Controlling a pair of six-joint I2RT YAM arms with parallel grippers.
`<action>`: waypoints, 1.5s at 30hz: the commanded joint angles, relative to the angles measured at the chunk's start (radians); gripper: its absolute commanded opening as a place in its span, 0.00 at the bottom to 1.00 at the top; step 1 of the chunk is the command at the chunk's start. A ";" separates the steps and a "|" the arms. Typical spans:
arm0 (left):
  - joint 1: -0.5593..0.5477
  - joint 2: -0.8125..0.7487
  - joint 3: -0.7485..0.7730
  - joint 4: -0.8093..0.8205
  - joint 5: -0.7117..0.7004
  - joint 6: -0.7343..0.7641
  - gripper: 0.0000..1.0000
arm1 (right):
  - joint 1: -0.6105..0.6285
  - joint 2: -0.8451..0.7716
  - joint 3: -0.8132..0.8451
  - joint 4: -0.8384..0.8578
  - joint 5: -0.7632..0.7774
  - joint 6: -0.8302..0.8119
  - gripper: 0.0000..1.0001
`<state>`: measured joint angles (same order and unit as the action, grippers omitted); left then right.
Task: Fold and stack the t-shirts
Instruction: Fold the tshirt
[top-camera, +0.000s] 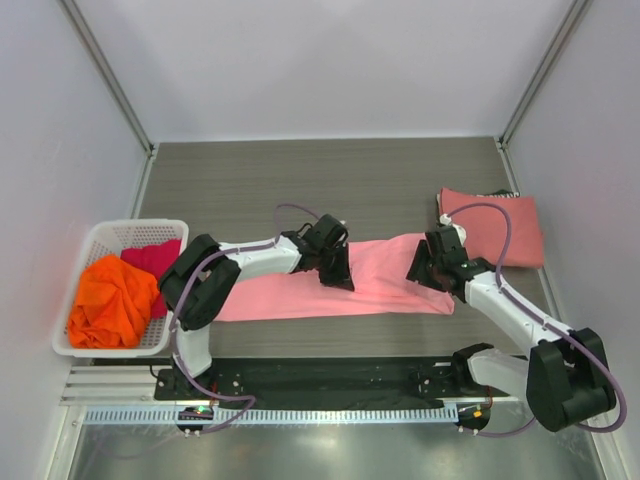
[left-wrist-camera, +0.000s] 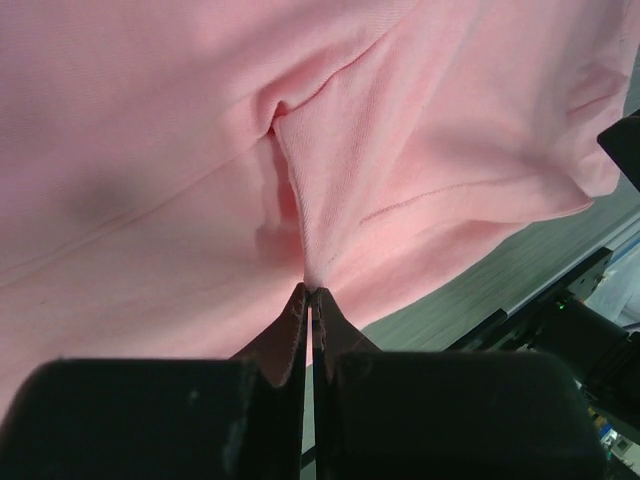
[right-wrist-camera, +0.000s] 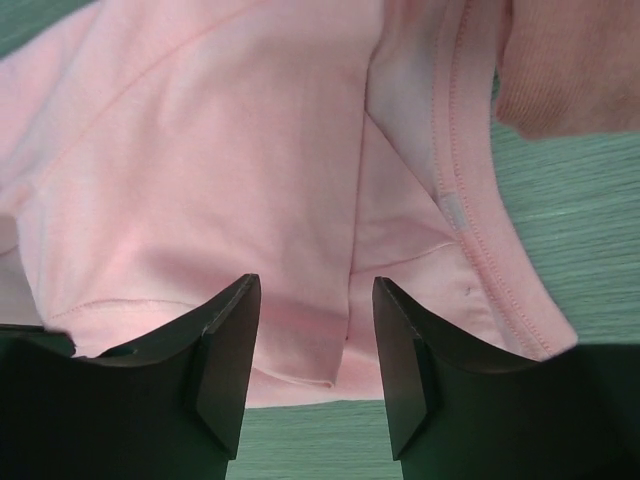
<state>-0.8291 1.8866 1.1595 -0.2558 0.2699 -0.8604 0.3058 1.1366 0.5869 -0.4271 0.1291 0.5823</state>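
Note:
A light pink t-shirt (top-camera: 300, 292) lies folded into a long strip across the table's middle. My left gripper (top-camera: 333, 268) is shut on a pinch of its cloth (left-wrist-camera: 312, 230) near the strip's middle. My right gripper (top-camera: 432, 272) is open just above the shirt's right end, by the collar (right-wrist-camera: 470, 200), holding nothing. A folded salmon-red t-shirt (top-camera: 505, 228) lies at the right, behind my right gripper. An orange t-shirt (top-camera: 110, 300) and a magenta one (top-camera: 155, 258) sit crumpled in the basket.
A white lattice basket (top-camera: 100, 235) stands at the table's left edge. The black arm base rail (top-camera: 320, 380) runs along the near edge. Grey tabletop (top-camera: 320, 180) shows behind the shirt.

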 joint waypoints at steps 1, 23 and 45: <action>0.016 -0.063 -0.012 0.027 0.046 0.003 0.00 | 0.003 -0.049 0.008 0.013 0.021 0.004 0.55; 0.031 -0.061 -0.018 0.014 0.040 0.027 0.36 | 0.049 -0.158 -0.133 -0.062 -0.134 0.146 0.14; 0.079 -0.730 -0.291 -0.157 -0.383 0.130 0.75 | 0.099 0.050 -0.013 -0.108 0.158 0.263 0.70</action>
<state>-0.7689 1.2022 0.9043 -0.3862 -0.0433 -0.7467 0.3805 1.1107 0.5228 -0.5732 0.2123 0.8196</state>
